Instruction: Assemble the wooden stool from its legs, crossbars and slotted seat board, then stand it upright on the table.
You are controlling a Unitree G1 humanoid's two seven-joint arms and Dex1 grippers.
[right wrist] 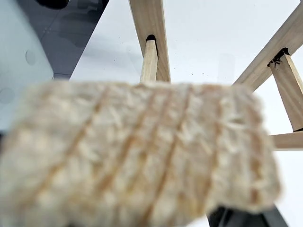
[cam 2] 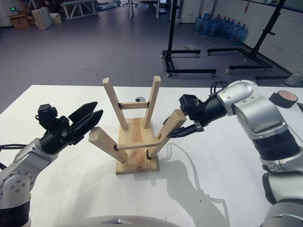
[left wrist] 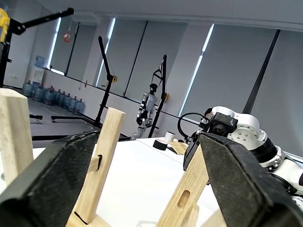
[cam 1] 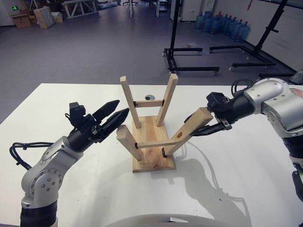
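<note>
Inverted stool (cam 1: 152, 163) looks stiff, light; right claw (cam 1: 202, 125) clamps one splayed leg (cam 1: 182, 137); left claw (cam 1: 122, 108) gapes wide; grip legs near joints

Big open hall behind the white counter (cam 1: 52, 101). The grey floor (cam 1: 94, 52) runs way back and catches soft patches of light. A few black wheeled stands (cam 1: 194, 69) are parked just past the counter's far edge. A row of blue water jugs (cam 1: 222, 22) lines the far wall on the right, and cardboard boxes (cam 1: 29, 19) sit in the far left corner with a small green sign (cam 1: 15, 7) lit above them. A dark tape roll (cam 2: 284, 98) lies near the counter's right side. In the left wrist view, tall grey window panels (left wrist: 156, 61) climb to a pale ceiling (left wrist: 189, 14).
</note>
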